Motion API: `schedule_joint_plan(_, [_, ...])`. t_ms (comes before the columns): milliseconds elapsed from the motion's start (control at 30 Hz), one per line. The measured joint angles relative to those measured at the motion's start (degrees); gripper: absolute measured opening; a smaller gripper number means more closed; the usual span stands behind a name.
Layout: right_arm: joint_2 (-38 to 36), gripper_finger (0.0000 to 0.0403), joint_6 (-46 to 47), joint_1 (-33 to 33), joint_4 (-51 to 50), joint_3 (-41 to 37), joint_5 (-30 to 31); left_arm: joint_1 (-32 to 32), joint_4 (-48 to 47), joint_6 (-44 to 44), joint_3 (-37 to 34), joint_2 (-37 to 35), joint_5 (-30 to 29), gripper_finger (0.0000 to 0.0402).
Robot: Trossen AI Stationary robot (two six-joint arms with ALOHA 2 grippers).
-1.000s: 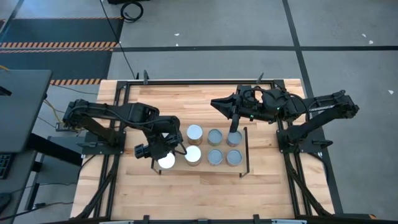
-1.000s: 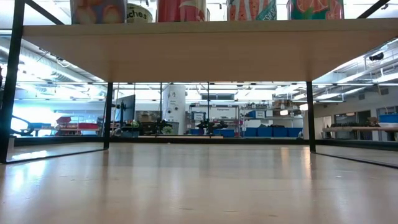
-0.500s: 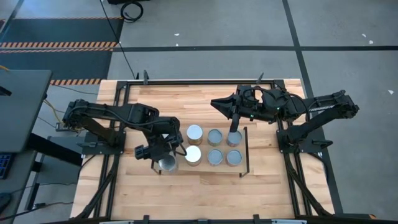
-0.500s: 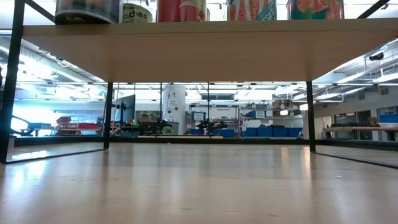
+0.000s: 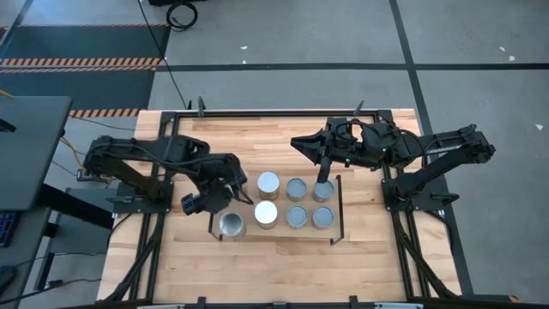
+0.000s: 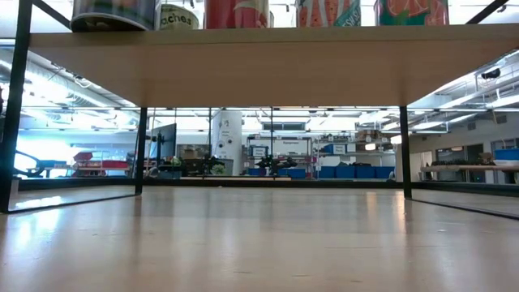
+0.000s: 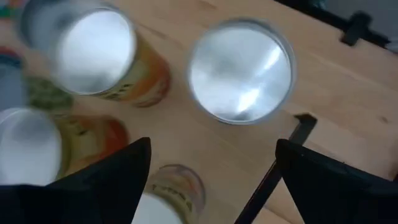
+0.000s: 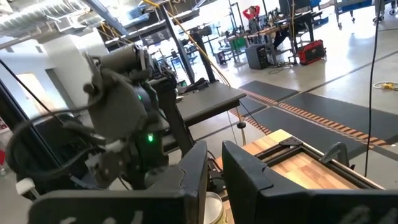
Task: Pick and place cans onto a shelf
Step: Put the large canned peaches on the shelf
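From above, I see the shelf [image 5: 279, 230] lying across the middle of the table [image 5: 377, 266], with eight cans [image 5: 297, 190] on it: two rows of four, with the front-left one at its left edge [image 5: 232, 225], just inside the black end frame. My left gripper [image 5: 225, 194] hangs above and just behind that end can, fingers spread wide and holding nothing. My right gripper [image 5: 324, 176] is behind the shelf's right half, pointing level to the left, fingers nearly pressed together. Bare wood runs in front of the shelf and behind it. From table height, I look under the shelf board [image 6: 268, 65]; five can bottoms [image 6: 235, 12] show along its top edge, and the tabletop beneath lies bare to the far frame legs. From the left wrist, the end can's lid [image 7: 241, 70] sits clear between my parted fingers [image 7: 106, 180], beside the frame post. From the right wrist, my fingers [image 8: 242, 180] stand close together, with the left arm [image 8: 118, 112] beyond.
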Motion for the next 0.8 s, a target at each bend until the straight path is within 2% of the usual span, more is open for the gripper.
schedule_joint_plan(133, [0.0, 0.0058, 0.43, 0.0, 0.47, 0.02, 0.0, -0.08, -3.97, -8.53, 4.64, -0.01, -1.54, 0.0346])
schedule_joint_plan(267, [0.0, 0.0058, 1.96, 0.0, 0.29, 0.02, 0.02, -0.76, -3.25, -22.75, 8.28, -0.11, -2.15, 0.031])
schedule_joint_plan(433, [-0.02, 0.0057, 4.81, -0.13, -0.02, 0.02, 0.05, -4.12, -3.31, -31.73, 8.07, 0.14, -4.56, 0.0221])
schedule_joint_plan(700, [-0.72, 0.0034, 7.17, 1.78, -1.05, 0.04, 2.82, -11.2, -3.94, -43.88, 8.06, 0.13, -8.18, 0.0028])
schedule_joint_plan(800, [-0.72, 0.0025, 8.37, 3.15, -3.42, 0.04, 3.91, -13.78, -3.83, -47.0, 8.06, 0.13, -9.63, 0.001])
